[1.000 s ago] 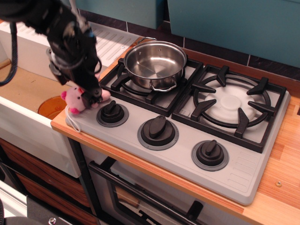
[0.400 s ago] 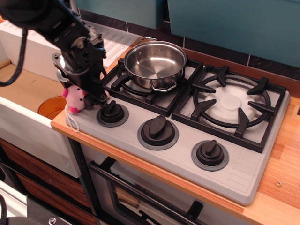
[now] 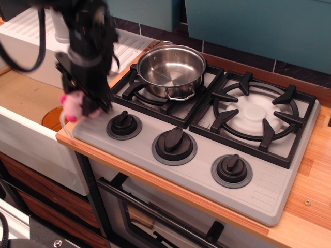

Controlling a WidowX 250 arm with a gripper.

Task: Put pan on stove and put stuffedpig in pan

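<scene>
The shiny steel pan [image 3: 170, 70] stands upright on the left burner of the grey stove [image 3: 207, 160] and holds nothing. My black gripper [image 3: 85, 106] hangs over the stove's front left corner. It is shut on the pink stuffedpig [image 3: 71, 105] and holds it just above the counter edge. Only the pig's left side shows; the fingers hide the rest. Its white string [image 3: 63, 121] dangles below. The gripper is to the left of the pan, about one knob width from the left knob [image 3: 123, 124].
A sink basin with an orange disc [image 3: 51, 118] lies to the left, below the counter edge. A white drying rack [image 3: 124, 46] sits behind. The right burner [image 3: 256, 113] is bare. Three black knobs line the stove front. A teal wall stands at the back.
The gripper has closed on the pig and lifted it off the stove corner, shifting slightly left and up. The pan has not moved.
</scene>
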